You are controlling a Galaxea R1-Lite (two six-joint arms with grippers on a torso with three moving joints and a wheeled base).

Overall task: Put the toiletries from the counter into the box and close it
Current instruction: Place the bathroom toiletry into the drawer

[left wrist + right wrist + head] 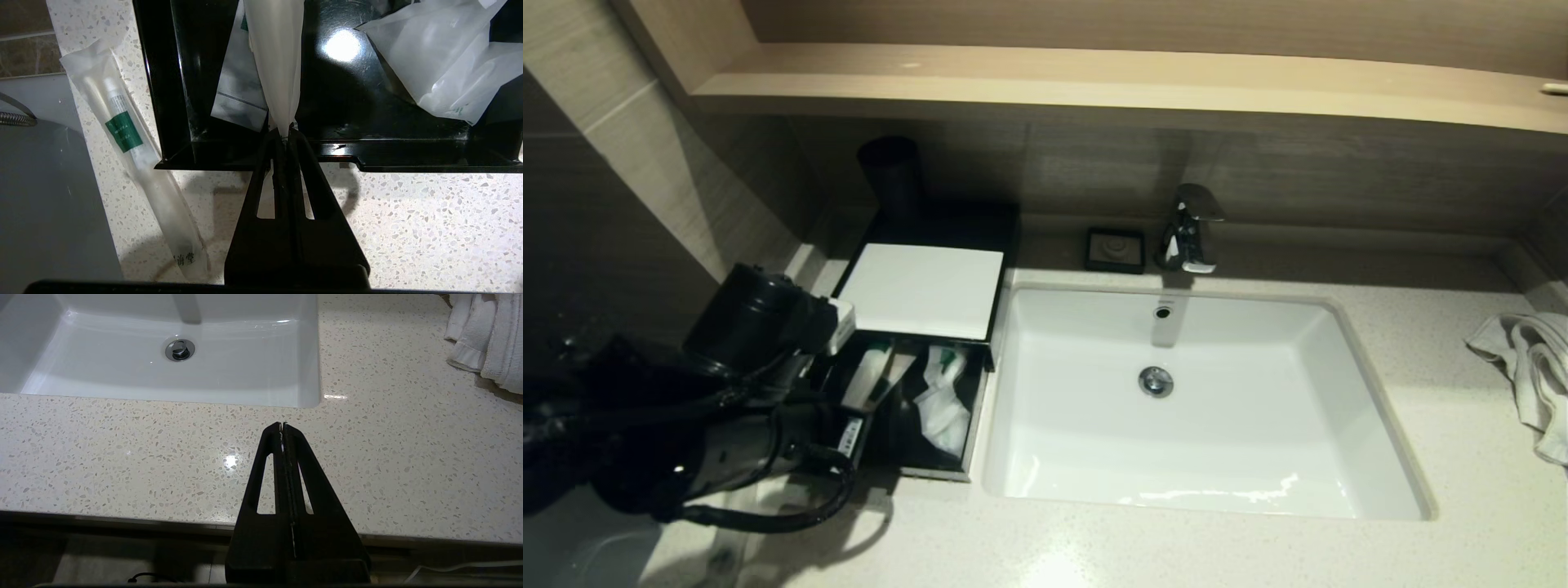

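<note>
The left gripper (284,131), pinched shut on a white sachet (278,61), holds it lengthwise over the box (163,102), its near wall directly below the fingertips.

The head camera looks down from above on the counter (1143,547), with the sink (1209,408) in the middle. The left wrist camera is very near the black box (327,155). The right wrist camera looks across the counter edge toward the sink and the towel (486,335); both also show in the head view.
</note>
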